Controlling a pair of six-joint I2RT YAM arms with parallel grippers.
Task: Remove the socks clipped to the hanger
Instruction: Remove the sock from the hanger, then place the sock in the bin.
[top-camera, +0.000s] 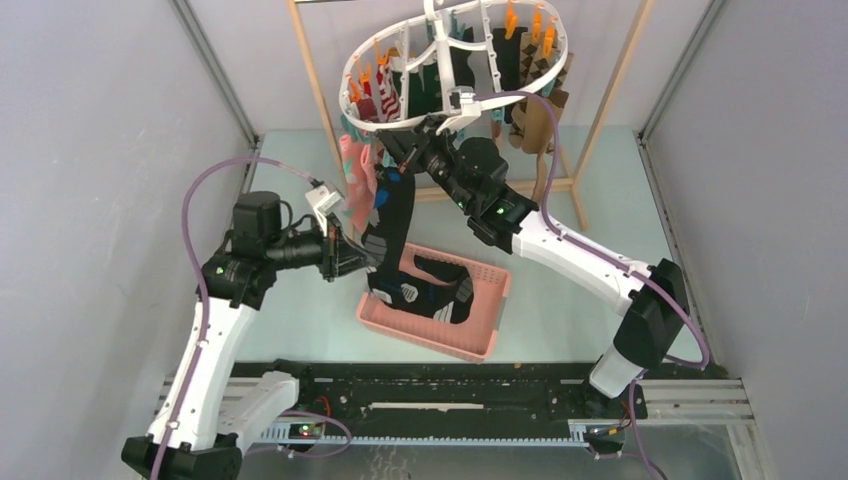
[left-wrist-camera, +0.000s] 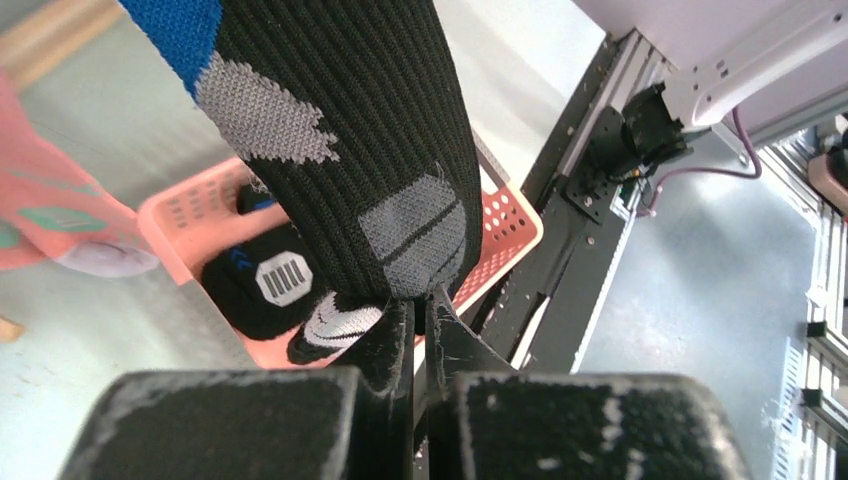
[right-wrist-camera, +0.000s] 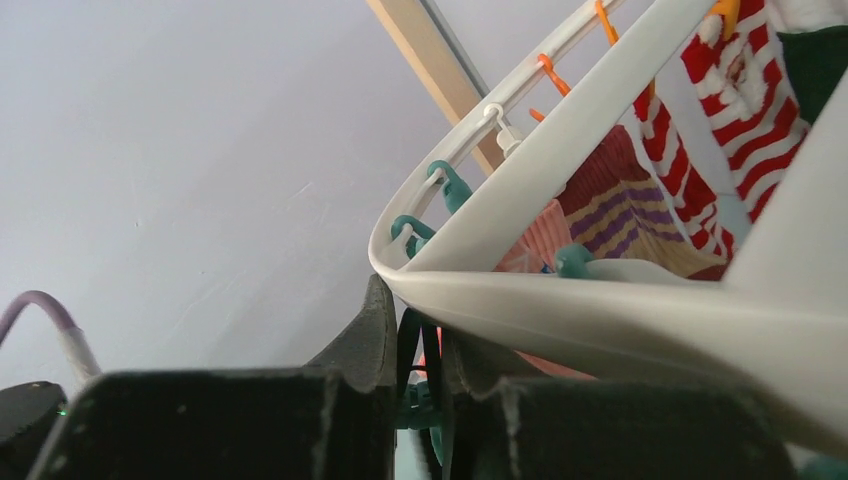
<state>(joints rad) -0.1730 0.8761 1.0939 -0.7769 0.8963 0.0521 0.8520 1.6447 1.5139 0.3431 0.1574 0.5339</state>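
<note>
At the near edge a black rail (top-camera: 450, 398) carries both arm bases. Beyond it on the pale green surface (top-camera: 290, 320) sits a pink basket (top-camera: 478, 342), near the centre, with dark socks (top-camera: 440, 292) lying in it. Just left of the basket the left gripper (top-camera: 367, 262) has its jaws clenched on the lower end of a black sock (top-camera: 392, 222) with grey patches that hangs down over the basket. Farther in, the right gripper (top-camera: 393, 150) reaches under the near left rim of the hanger (top-camera: 360, 72), its jaws drawn narrow about a teal clothespin (right-wrist-camera: 412, 412). The hanger tilts within a wooden rack frame (top-camera: 318, 90), with pink (top-camera: 358, 185), striped (top-camera: 388, 100) and brown socks (top-camera: 535, 125) clipped beneath. Grey panel walls (top-camera: 90, 150) close in the left, right and far sides.
</note>
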